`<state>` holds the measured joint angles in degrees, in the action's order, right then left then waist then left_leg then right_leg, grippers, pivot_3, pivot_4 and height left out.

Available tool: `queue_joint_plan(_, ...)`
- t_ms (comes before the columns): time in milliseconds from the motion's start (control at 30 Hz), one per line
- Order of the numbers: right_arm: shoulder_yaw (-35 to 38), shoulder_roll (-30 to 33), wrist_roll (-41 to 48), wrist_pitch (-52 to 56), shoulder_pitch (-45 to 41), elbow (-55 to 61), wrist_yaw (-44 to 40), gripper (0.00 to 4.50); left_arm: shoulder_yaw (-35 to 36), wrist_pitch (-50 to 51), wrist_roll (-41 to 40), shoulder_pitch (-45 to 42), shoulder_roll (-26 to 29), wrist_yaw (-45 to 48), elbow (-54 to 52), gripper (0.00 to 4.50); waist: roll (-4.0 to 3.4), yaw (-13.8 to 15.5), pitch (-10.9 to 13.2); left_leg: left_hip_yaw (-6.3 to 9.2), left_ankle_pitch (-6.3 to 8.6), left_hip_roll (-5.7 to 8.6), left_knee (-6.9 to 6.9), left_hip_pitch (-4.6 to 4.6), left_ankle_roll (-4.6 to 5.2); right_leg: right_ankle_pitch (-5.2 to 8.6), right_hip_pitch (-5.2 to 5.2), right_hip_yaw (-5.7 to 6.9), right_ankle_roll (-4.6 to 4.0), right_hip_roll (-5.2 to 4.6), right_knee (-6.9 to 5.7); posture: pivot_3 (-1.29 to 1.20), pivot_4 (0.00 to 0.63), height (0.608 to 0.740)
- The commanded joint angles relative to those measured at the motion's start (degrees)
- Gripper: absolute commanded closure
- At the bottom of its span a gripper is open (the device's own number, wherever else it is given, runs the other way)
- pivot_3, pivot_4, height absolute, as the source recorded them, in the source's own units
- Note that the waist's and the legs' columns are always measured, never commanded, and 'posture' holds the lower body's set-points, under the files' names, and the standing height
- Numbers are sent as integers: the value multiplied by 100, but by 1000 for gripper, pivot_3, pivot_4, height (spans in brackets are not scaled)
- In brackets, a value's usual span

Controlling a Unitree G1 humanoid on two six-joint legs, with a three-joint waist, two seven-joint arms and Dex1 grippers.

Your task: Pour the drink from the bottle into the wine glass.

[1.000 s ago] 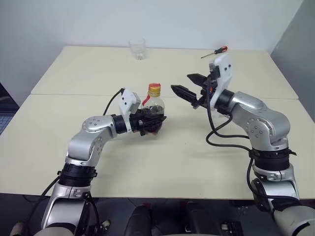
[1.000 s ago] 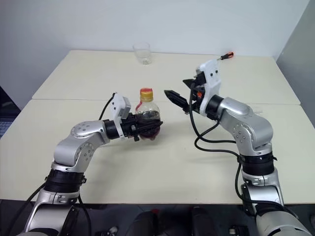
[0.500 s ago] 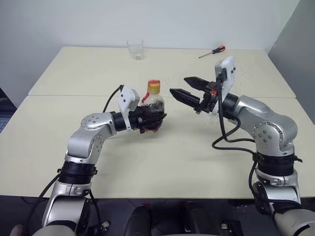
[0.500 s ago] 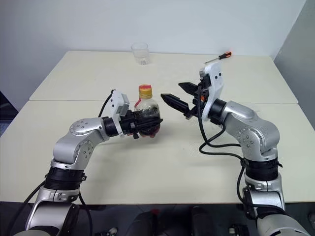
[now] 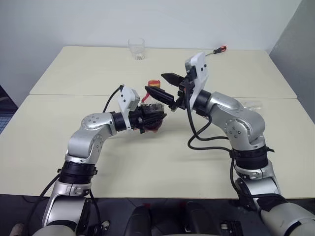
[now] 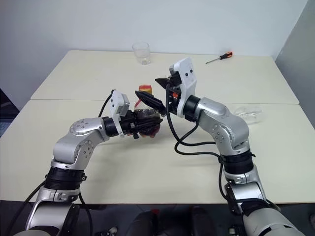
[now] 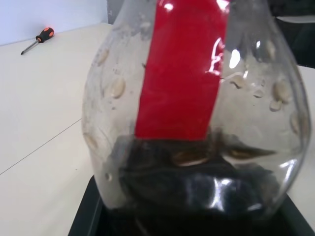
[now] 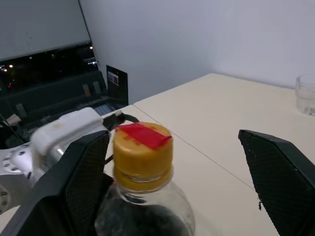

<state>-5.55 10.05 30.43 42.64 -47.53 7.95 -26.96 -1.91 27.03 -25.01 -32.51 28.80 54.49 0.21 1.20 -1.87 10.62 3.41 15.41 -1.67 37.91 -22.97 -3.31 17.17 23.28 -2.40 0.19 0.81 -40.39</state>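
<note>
My two head cameras look forward and down over the table (image 5: 162, 162) from slightly offset spots (nearly one scene). My left wrist camera sits tight against the bottle (image 7: 197, 113), screwdriver (image 7: 35, 39) beyond. My right wrist camera faces that bottle's cap (image 8: 142, 150), close, tumbler (image 8: 305, 93) far off.
</note>
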Motion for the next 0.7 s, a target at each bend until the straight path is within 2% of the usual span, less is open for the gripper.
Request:
queue_joint_plan(33,39,-94,-77,-230,-228,40,-7,36,112,-147,-70,-110,-28,15,-168,2513,0,0,0,0,0,0,0,0,0,0,0,0,0,0,0,0,150,740)
queue_joint_plan(267,97,-35,-127,-169,-172,99,-71,36,127,-165,-77,-76,-39,18,-171,2513,0,0,0,3,0,-1,0,1,0,0,0,2,0,0,-2,0,150,740)
queue_joint_plan(700,210,438,-20,150,232,572,-163,36,117,-226,-38,-185,-44,71,-53,2513,0,-2,0,2,0,0,2,2,0,0,0,1,0,0,-5,0,150,740)
